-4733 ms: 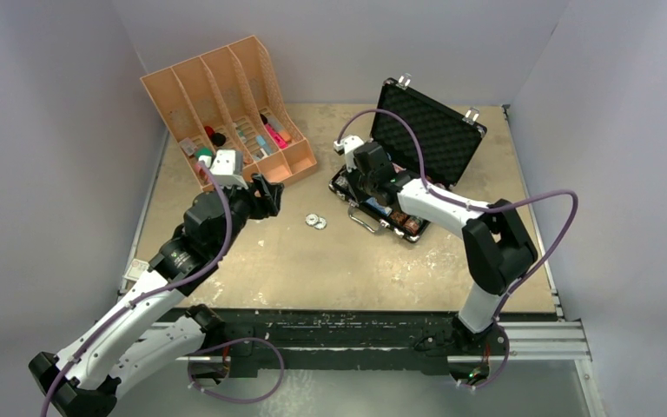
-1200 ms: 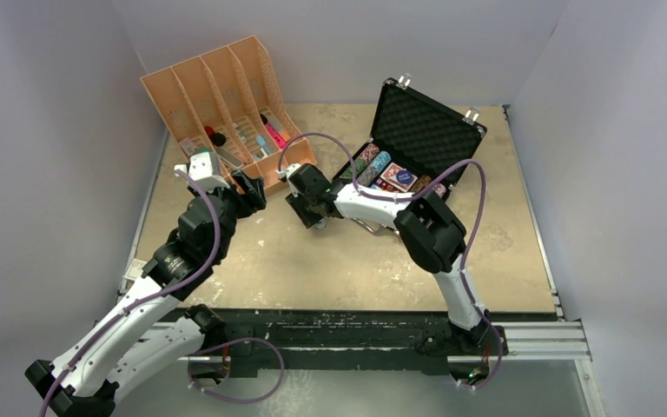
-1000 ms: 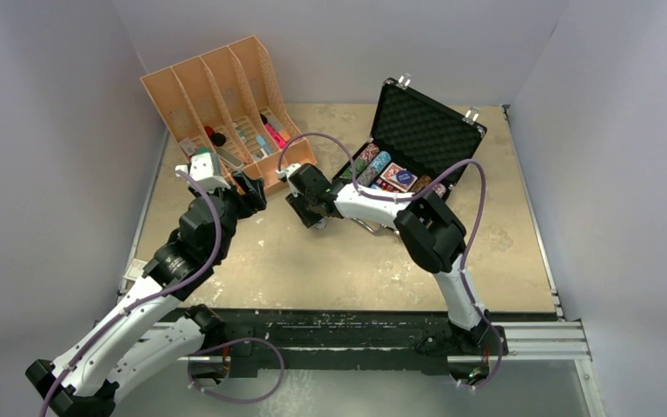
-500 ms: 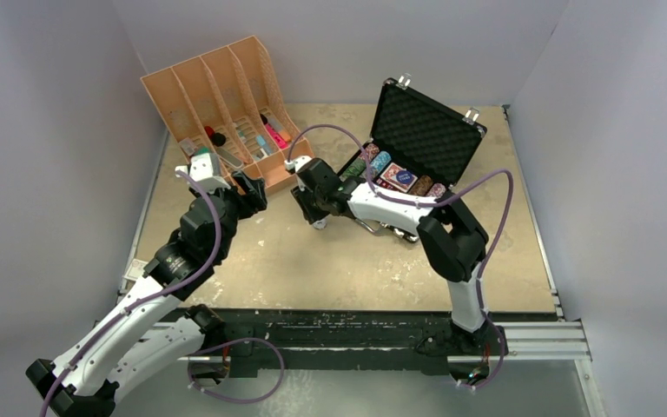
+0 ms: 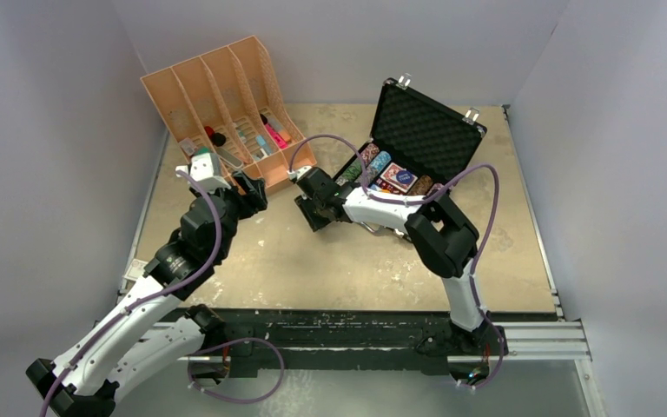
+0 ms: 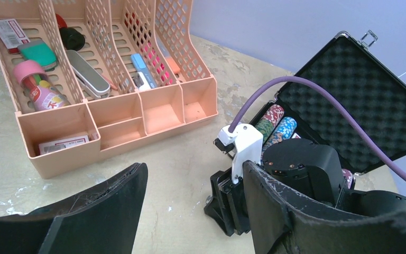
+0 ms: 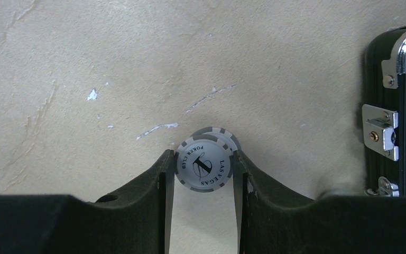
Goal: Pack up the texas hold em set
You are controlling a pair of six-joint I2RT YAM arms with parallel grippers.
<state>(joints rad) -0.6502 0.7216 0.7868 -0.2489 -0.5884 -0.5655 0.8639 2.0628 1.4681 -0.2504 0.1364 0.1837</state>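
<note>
In the right wrist view my right gripper (image 7: 203, 156) is shut on a grey-and-white striped poker chip (image 7: 205, 168) marked "Las Vegas Poker Club". A second like chip (image 7: 228, 139) peeks out just behind it. The black briefcase (image 5: 424, 130) stands open at the back right, its foam lid up, with rows of chips (image 5: 372, 163) and a card deck (image 5: 397, 176) in its tray. Its silver latches (image 7: 383, 132) show at the right edge of the wrist view. From above, the right gripper (image 5: 316, 214) points down just left of the case. My left gripper (image 6: 193, 169) hangs open and empty, facing the right arm.
An orange slotted desk organiser (image 5: 226, 113) with pens, a bottle and small items stands at the back left, close to the left gripper. The right arm's purple cable (image 6: 317, 100) arcs in front of the case. Grey walls enclose the table on three sides.
My right gripper has shifted a little to the right, toward the case, still shut on the chip, and its elbow has swung. The left arm has not moved.
</note>
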